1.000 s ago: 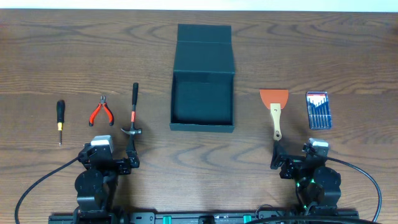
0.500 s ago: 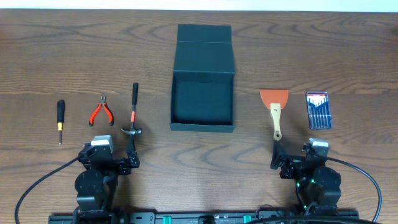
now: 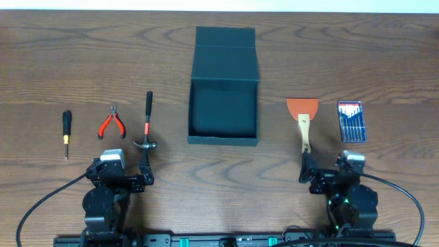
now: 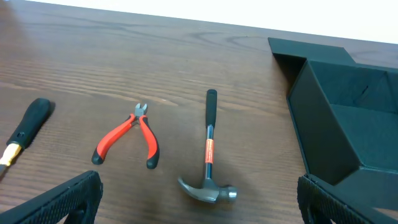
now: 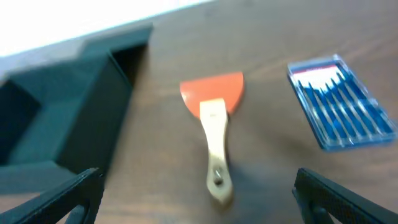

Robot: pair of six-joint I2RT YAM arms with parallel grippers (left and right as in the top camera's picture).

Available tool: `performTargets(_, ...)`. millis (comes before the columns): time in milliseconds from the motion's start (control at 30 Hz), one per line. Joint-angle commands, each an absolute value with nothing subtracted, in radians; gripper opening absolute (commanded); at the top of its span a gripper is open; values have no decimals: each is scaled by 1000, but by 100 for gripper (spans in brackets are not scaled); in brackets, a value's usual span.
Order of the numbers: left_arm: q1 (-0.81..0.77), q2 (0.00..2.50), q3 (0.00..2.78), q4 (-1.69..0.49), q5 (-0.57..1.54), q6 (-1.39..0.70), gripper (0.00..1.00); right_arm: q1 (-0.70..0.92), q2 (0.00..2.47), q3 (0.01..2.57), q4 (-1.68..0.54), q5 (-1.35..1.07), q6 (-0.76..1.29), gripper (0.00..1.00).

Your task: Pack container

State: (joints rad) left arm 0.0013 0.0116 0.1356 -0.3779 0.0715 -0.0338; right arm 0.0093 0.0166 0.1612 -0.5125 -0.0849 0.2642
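Observation:
The dark teal-black container (image 3: 224, 113) sits open at the table's middle, its flap lid laid back behind it; it also shows in the left wrist view (image 4: 348, 130) and the right wrist view (image 5: 56, 124). My left gripper (image 4: 199, 202) is open and empty, near the front edge, just short of a hammer (image 3: 147, 127) (image 4: 210, 155). My right gripper (image 5: 199, 199) is open and empty, just short of an orange scraper with a wooden handle (image 3: 302, 120) (image 5: 214, 134).
Left of the hammer lie red-handled pliers (image 3: 112, 123) (image 4: 127, 137) and a black and yellow screwdriver (image 3: 66, 130) (image 4: 25, 127). A blue case of small screwdrivers (image 3: 350, 121) (image 5: 341, 112) lies right of the scraper.
The right arm has shifted slightly; its wrist view is blurred. The left arm and all objects have not moved.

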Motion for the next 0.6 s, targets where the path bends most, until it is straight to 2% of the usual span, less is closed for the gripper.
performTargets(0, -2, 4, 112, -375, 78, -49, 98, 1, 7, 154, -485, -215, 304, 99)
performTargets(167, -2, 4, 113, -278, 98, -84, 98, 1, 52, 172, -474, -243, 352, 99)
performTargets(300, -2, 18, 167, -190, 92, -107, 98, 0, 201, 269, -465, -236, 352, 99)
performTargets(467, 7, 174, 297, -216, 82, -106, 98, -4, 547, 522, -484, -221, 351, 99)
performTargets(567, 24, 340, 421, -233, 84, -106, 98, -29, 790, 776, -592, -222, 326, 99)
